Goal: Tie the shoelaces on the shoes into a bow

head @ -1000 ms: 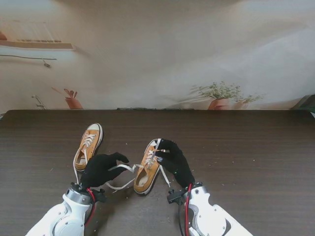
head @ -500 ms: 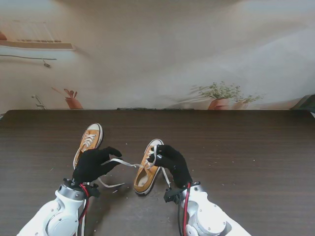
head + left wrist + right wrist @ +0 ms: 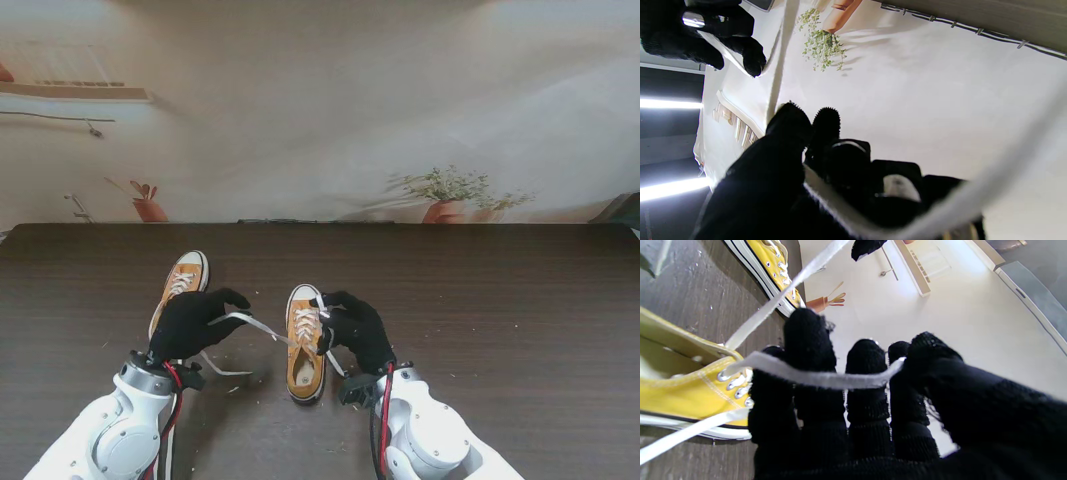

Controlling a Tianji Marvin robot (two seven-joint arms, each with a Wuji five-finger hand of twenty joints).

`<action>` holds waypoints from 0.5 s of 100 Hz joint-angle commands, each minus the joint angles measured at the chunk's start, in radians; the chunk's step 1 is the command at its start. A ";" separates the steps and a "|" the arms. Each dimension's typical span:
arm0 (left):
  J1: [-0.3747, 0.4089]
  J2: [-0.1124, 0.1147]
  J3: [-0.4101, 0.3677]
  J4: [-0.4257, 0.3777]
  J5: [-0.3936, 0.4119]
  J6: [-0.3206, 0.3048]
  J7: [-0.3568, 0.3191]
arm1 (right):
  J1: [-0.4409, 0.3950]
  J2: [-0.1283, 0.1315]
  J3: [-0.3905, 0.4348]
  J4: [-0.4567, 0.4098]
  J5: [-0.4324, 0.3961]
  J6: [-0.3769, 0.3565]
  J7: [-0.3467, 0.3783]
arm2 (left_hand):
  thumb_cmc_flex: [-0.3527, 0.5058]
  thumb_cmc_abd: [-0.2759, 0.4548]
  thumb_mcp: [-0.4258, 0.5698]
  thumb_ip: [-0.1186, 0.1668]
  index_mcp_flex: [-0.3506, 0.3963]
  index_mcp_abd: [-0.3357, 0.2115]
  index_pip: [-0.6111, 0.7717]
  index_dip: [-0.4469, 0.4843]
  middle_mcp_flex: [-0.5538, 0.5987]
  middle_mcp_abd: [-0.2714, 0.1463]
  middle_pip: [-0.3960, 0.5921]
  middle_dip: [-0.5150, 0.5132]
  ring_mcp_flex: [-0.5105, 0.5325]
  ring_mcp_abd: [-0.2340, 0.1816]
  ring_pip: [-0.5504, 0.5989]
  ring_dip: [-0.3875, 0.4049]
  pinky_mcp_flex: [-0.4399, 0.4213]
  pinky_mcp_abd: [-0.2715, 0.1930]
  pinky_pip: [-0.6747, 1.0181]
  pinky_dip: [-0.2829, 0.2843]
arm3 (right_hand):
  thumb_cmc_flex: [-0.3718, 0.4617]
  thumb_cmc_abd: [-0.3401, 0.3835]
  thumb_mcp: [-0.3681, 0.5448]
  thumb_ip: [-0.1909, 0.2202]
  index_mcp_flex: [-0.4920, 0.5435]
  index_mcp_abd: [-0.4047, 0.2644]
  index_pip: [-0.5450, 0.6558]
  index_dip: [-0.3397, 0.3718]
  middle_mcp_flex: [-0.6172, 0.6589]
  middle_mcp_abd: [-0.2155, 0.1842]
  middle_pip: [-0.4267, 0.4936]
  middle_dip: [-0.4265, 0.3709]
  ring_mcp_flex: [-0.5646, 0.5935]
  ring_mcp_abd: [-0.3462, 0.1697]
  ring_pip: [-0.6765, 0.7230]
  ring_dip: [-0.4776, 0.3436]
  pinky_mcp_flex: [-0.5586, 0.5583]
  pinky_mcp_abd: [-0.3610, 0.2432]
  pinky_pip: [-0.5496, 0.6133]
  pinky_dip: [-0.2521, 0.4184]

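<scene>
Backdrop: pale printed wall (image 3: 330,110) behind everything, potted plants (image 3: 450,195) painted on it, sits past the fingertips of both hands.
Table (image 3: 500,320): dark wood grain, spreads out under and beyond both hands, a few pale specks on it.
Left arm (image 3: 115,435): white casing, comes up from the near left corner, red cable along the wrist.
Right arm (image 3: 430,440): same white casing, near right side, red cable too.
Left hand (image 3: 195,322): black glove, clenched on a lace; in the left wrist view the lace (image 3: 840,206) runs across the curled fingers (image 3: 790,133), so definitely gripping.
Right hand (image 3: 352,325): black glove, pinching the other lace end; right wrist view shows that lace (image 3: 813,376) draped over the fingers (image 3: 808,336) and trapped under the thumb.
Right shoe (image 3: 305,345): yellow canvas, white sole and toe cap, flat on the table, touching the right hand on its inner side, toe pointing away from me.
Left shoe (image 3: 180,290): same yellow pair, just beyond the left hand, partly hidden behind its knuckles, heel end covered.
Taut lace (image 3: 255,325): white, stretched from the left hand's fingertips across to the right shoe's eyelets, off the table.
Slack lace (image 3: 215,368): white loop lying on the table, nearer to me than the left hand, between hand and right shoe.
Bow: not tied, laces just pulled apart.
</scene>
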 commanded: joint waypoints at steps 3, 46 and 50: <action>-0.005 0.002 0.001 -0.005 0.003 -0.005 -0.015 | -0.006 0.007 0.006 -0.019 -0.003 0.013 0.017 | 0.050 0.023 -0.025 0.012 0.013 -0.079 -0.001 0.010 0.043 0.071 0.008 0.019 0.020 0.006 0.029 -0.005 0.025 -0.184 0.258 -0.003 | 0.039 -0.005 -0.035 -0.027 0.015 -0.004 0.021 -0.030 0.046 -0.012 0.064 0.086 0.051 -0.009 0.184 0.037 0.120 0.076 0.122 0.087; -0.099 0.006 0.027 0.024 0.011 -0.041 -0.037 | 0.023 0.028 -0.016 0.014 -0.176 0.011 0.049 | 0.038 0.029 -0.034 0.011 0.003 -0.114 -0.003 0.010 0.044 0.055 0.009 0.020 0.021 -0.003 0.031 -0.005 0.026 -0.193 0.258 -0.002 | -0.044 0.079 -0.048 0.030 -0.076 -0.018 -0.086 0.058 -0.078 -0.048 0.068 0.131 0.014 0.006 0.179 -0.007 0.151 0.080 0.282 0.221; -0.116 0.006 0.032 0.027 0.011 -0.047 -0.040 | 0.029 0.030 -0.017 0.019 -0.182 0.009 0.056 | 0.035 0.032 -0.035 0.011 0.001 -0.119 -0.002 0.010 0.044 0.050 0.010 0.020 0.021 -0.005 0.031 -0.005 0.026 -0.194 0.258 -0.002 | -0.046 0.079 -0.048 0.029 -0.081 -0.018 -0.093 0.067 -0.080 -0.056 0.075 0.134 0.013 -0.002 0.191 -0.002 0.163 0.071 0.296 0.223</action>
